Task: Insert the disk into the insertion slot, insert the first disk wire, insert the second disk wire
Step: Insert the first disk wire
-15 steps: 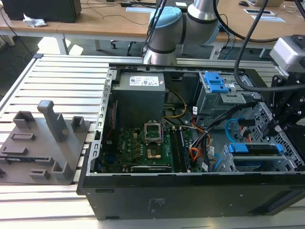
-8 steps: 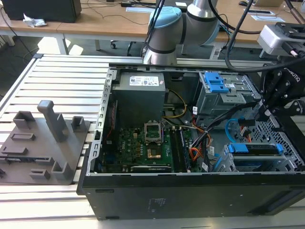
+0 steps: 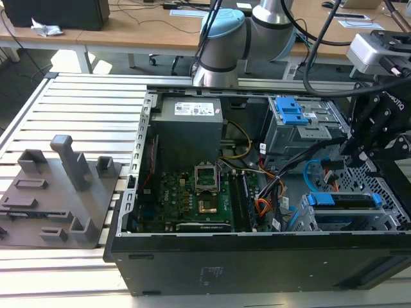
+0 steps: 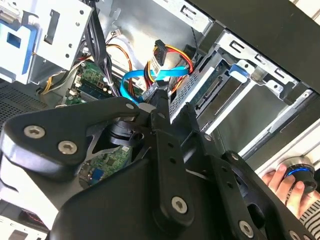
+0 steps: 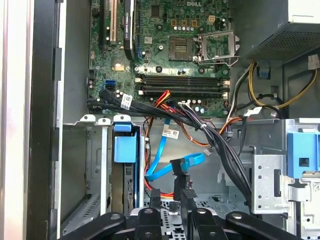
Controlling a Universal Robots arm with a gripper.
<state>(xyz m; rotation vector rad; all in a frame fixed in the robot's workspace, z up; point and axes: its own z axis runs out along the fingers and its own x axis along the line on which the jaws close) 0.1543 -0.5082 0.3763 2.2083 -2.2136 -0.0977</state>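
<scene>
Disk (image 3: 340,200) seated in insertion slot (image 3: 390,221), at 4 o'clock of computer case (image 3: 257,263) in exterior view. Gripper (image 3: 357,154) positioned at 12 o'clock of disk. Black connector (image 5: 181,166) of blue wire (image 5: 158,161) just beyond part-open fingers (image 5: 155,201), not yet pinched, as seen in first wrist view.

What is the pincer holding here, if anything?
The pincer appears to be part open, holding nothing yet. It is near the black plug at the end of the blue wire, which is still free.

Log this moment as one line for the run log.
disk seated in insertion slot | gripper at blue wire end | wire end apart from disk
</scene>
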